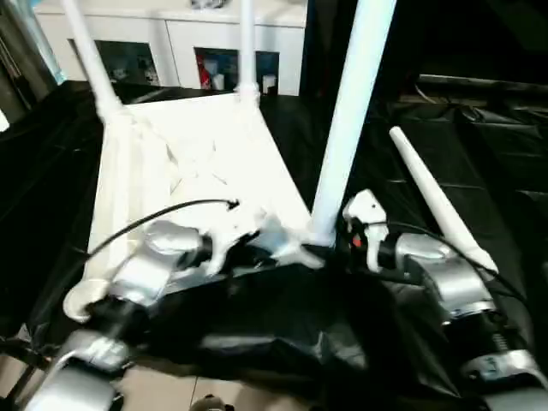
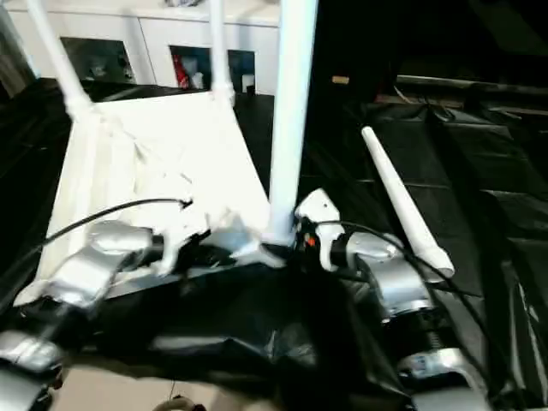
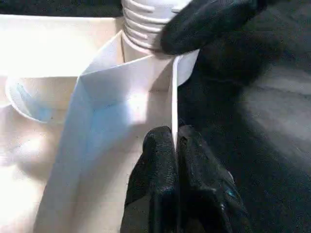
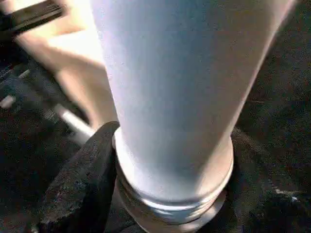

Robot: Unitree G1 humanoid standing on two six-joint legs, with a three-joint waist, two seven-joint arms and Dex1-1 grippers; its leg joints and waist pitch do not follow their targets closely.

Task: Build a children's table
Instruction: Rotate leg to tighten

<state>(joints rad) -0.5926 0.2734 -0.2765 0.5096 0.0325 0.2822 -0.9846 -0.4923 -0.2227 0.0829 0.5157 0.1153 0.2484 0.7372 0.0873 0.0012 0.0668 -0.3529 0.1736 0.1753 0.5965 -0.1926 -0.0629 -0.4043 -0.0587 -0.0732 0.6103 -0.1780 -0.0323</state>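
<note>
The children's table lies upside down: its white top [image 1: 205, 163] rests ribbed side up on black sheeting. Two legs [image 1: 90, 60] [image 1: 247, 43] stand in the far corner sockets. A third leg [image 1: 347, 128] stands in the near right socket. Another leg [image 1: 437, 201] lies loose on the sheeting to the right. My left gripper [image 3: 176, 145] is shut on the thin rim of the top beside that near socket. My right gripper [image 4: 175, 194] straddles the base of the near leg, open, with one finger [image 4: 82, 179] against its collar.
A white cabinet [image 1: 171, 43] with glass doors stands behind the table top. Black sheeting [image 1: 479, 128] covers the surface around it and hangs wrinkled over the near edge. A black cable [image 1: 163, 214] arcs over my left forearm.
</note>
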